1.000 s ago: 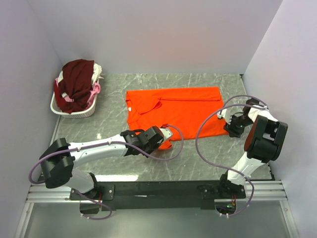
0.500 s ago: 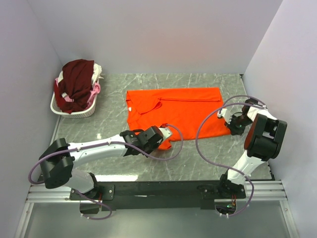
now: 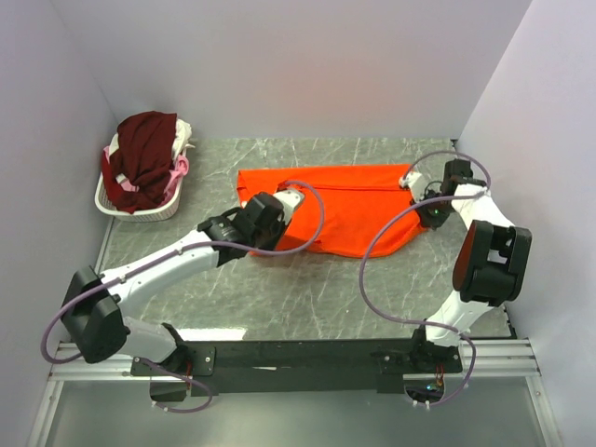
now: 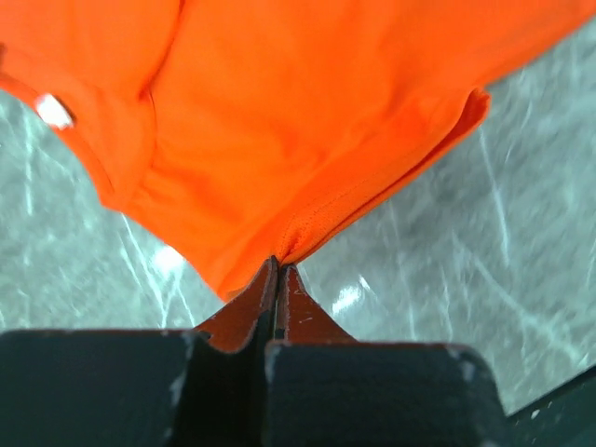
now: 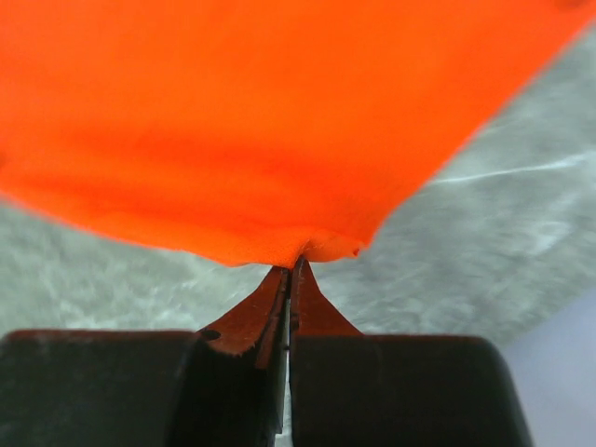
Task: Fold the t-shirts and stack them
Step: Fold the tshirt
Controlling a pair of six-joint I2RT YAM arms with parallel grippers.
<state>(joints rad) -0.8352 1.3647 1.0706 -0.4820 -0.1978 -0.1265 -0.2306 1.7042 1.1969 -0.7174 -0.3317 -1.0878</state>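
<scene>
An orange t-shirt (image 3: pixel 358 209) lies mid-table, its near part lifted and drawn toward the back. My left gripper (image 3: pixel 293 200) is shut on the shirt's hem at the left. In the left wrist view the fingertips (image 4: pixel 277 265) pinch a fold of orange cloth (image 4: pixel 307 121) above the marble. My right gripper (image 3: pixel 421 203) is shut on the shirt's right corner. The right wrist view shows its tips (image 5: pixel 293 264) clamping the orange edge (image 5: pixel 261 121). A maroon t-shirt (image 3: pixel 144 154) is piled with pink (image 3: pixel 179 169) and white (image 3: pixel 184 130) ones in the basket.
The white wire basket (image 3: pixel 116 210) stands at the back left by the left wall. Grey walls close in the table at the back and on both sides. Bare marble table (image 3: pixel 307 289) lies between the shirt and the arm bases.
The right gripper closed on the shirt's near right corner. Both grippers then moved away from me toward the back, carrying the near edge of the orange shirt over itself.
</scene>
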